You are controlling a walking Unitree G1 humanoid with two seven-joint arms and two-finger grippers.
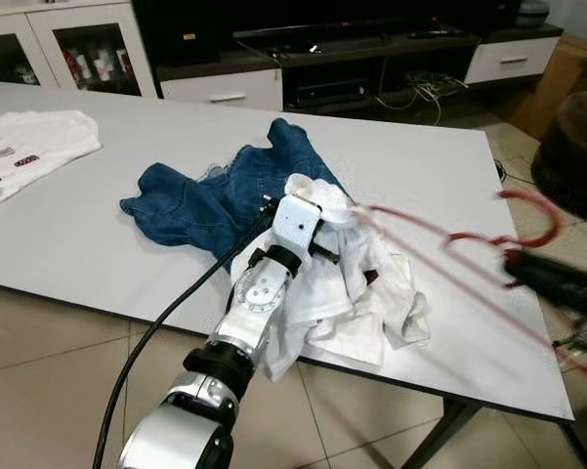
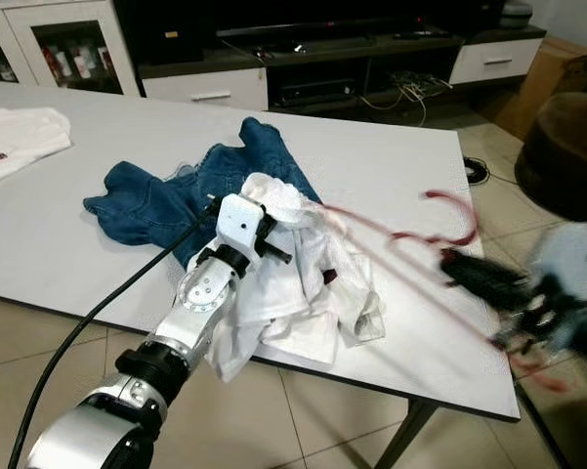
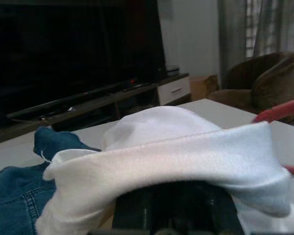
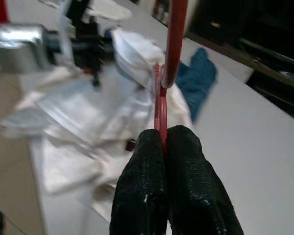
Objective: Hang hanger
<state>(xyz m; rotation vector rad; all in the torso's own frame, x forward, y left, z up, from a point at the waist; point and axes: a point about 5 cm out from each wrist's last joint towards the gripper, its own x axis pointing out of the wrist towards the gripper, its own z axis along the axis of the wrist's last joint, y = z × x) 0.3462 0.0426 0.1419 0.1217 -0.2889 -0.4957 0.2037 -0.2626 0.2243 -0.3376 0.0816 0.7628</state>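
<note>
A red hanger (image 1: pixel 469 239) hovers blurred over the right part of the white table (image 1: pixel 127 244), its hook (image 1: pixel 532 210) up near the right edge. My right gripper (image 1: pixel 527 266) is shut on the hanger's frame, seen up close as the hanger (image 4: pixel 169 63) between black fingers (image 4: pixel 147 186). One end of the hanger reaches into a white garment (image 1: pixel 342 283) crumpled near the table's front edge. My left gripper (image 1: pixel 308 200) lies among the folds of that white garment (image 3: pixel 176 147), which drapes over its fingers and hides them.
Blue jeans (image 1: pixel 215 195) lie bunched behind the white garment. A white T-shirt (image 1: pixel 24 147) rests at the table's far left. A dark TV stand (image 1: pixel 352 59) and white cabinets stand beyond the table. A brown armchair (image 1: pixel 571 147) is at the right.
</note>
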